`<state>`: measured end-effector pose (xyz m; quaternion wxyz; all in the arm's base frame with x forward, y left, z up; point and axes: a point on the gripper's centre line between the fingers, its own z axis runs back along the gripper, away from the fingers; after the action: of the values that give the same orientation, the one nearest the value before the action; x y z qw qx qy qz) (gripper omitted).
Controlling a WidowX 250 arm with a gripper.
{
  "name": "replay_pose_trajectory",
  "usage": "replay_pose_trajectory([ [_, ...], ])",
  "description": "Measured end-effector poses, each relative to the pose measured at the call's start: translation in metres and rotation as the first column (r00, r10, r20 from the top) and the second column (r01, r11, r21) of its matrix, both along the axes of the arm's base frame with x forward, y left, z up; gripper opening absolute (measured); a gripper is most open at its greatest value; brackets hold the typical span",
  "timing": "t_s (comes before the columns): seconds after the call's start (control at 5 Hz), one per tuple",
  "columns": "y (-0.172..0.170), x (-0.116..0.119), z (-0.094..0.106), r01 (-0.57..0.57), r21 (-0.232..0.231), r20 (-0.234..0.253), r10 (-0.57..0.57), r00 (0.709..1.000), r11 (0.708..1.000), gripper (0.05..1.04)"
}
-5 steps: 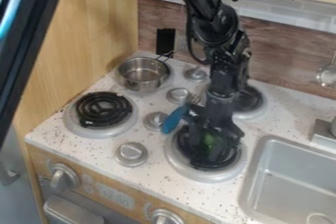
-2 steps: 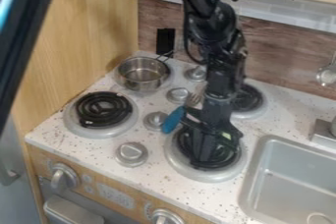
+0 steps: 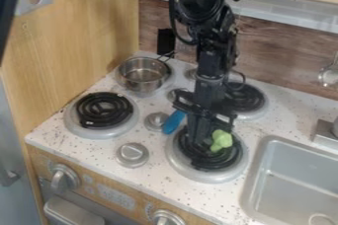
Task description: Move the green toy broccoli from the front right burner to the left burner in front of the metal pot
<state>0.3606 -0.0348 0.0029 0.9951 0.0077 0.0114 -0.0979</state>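
In the camera view we see, nearest us, two oven knobs [image 3: 64, 178], then a front burner [image 3: 236, 172] with a light-green toy broccoli [image 3: 222, 140] at its coil. The black gripper [image 3: 206, 137] hangs right beside the broccoli, but we cannot tell whether its jaws are apart or together. Just beyond, a blue handle [image 3: 174, 122] lies near the gripper, and farther back we find a steel saucepan [image 3: 141, 85].

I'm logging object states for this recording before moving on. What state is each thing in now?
Gripper: lowered over the near right burner.
Green item: beside the gripper, over that burner; held or resting, can't tell.
Pot: upright, uncovered, on the far left burner.
Blue handle: angled, partly hidden.
Near left burner: coil dark, not glowing.
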Motion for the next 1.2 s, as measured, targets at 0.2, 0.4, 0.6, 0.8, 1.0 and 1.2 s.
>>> replay_pose_trajectory([
  [0.2,-0.004,0.003,0.008,0.023,-0.026,0.019,-0.023,1.0,0.999,0.439],
  [0.4,-0.013,0.025,0.018,0.042,-0.041,0.073,-0.039,0.997,0.998,0.747],
  [0.6,-0.018,0.035,0.006,0.038,-0.042,0.062,-0.035,0.997,0.998,1.014],
  [0.8,-0.019,0.044,-0.006,0.014,-0.041,0.04,-0.013,0.999,0.999,1.01],
  [1.0,-0.021,0.049,-0.014,0.016,-0.026,0.022,-0.015,1.0,1.0,0.999],
  [1.2,-0.023,0.048,-0.015,0.02,-0.014,0.019,-0.02,1.0,1.0,0.999],
])
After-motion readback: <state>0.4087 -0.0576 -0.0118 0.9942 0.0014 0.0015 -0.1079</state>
